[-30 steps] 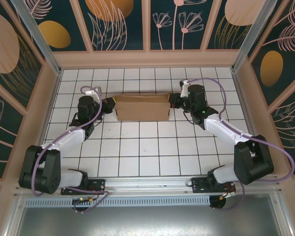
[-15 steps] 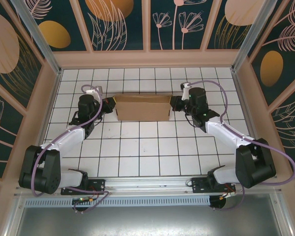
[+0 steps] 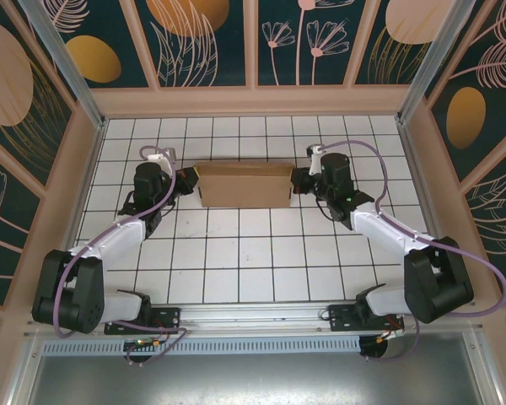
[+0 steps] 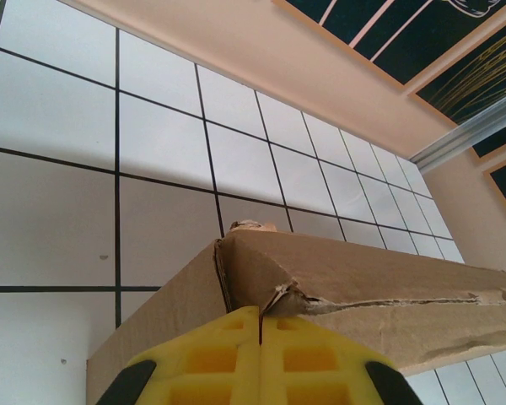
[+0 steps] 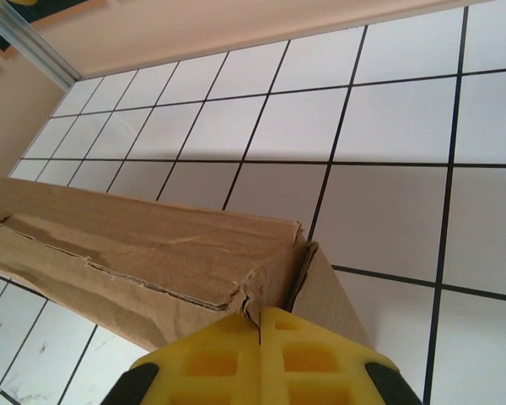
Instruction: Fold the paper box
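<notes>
Box (image 3: 243, 186) sits on the far middle of the tiled bench (image 3: 236, 261), long side running left to right, walls up, a shallow brown tray. There is an arm at each end. Left gripper (image 4: 260, 319): yellow pads clenched flat together, tips butted up against the left end corner, where the cardboard is torn and ragged along the top crease. Right gripper (image 5: 260, 319): likewise clenched, pads meeting in a single seam, tips at the right end corner just under a frayed lip. Cannot tell whether either seam pinches a sliver of card; none shows between the pads. Step in hand, by my reading: pressing the two end walls inward to seat them. To do it well, push from both ends evenly so the box does not skate sideways on the tiles. Keep the tips low on the end walls, away from the torn top edges, which look likely to rip further. Keep the pressure square to each wall rather than on the corner. Against the frame a second back, the right wrist has moved down a little and its cable loop has shifted. The left arm and the box sit where they were.
</notes>
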Tool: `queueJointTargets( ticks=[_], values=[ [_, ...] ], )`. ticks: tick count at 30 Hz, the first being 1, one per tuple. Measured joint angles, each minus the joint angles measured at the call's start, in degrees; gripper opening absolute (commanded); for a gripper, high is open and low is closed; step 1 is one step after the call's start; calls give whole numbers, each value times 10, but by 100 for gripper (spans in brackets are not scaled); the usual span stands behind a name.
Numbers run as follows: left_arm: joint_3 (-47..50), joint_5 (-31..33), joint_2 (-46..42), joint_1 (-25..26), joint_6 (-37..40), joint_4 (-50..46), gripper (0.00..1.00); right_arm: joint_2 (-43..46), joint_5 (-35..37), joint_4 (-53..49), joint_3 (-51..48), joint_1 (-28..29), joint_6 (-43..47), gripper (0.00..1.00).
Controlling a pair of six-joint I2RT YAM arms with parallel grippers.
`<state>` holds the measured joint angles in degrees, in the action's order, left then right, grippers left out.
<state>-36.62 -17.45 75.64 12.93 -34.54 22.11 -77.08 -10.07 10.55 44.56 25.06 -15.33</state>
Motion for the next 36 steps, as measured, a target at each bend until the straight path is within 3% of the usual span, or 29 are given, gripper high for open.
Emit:
queueJointTargets(
  ticks=[8, 15, 22, 25, 32, 36],
  values=[
    [2, 2, -10, 0, 27, -14, 0, 48, -4, 8, -38, 5, 34, 27],
    [-16, 2, -10, 1, 65, -47, 1, 108, -57, 25, -44, 0, 24, 47],
    [-25, 7, -5, 4, 84, -59, 5, 63, -44, 17, 17, -10, -35, 48],
    [-28, 9, -2, 4, 87, -59, 12, 22, -23, 9, 55, -13, -51, 47],
    [-28, 1, -9, 7, 75, -61, 48, -32, 2, -7, 57, -14, -67, 44],
    [-23, -1, -17, 7, 64, -89, 57, -36, 5, -2, 45, -14, -76, 43]
  ],
)
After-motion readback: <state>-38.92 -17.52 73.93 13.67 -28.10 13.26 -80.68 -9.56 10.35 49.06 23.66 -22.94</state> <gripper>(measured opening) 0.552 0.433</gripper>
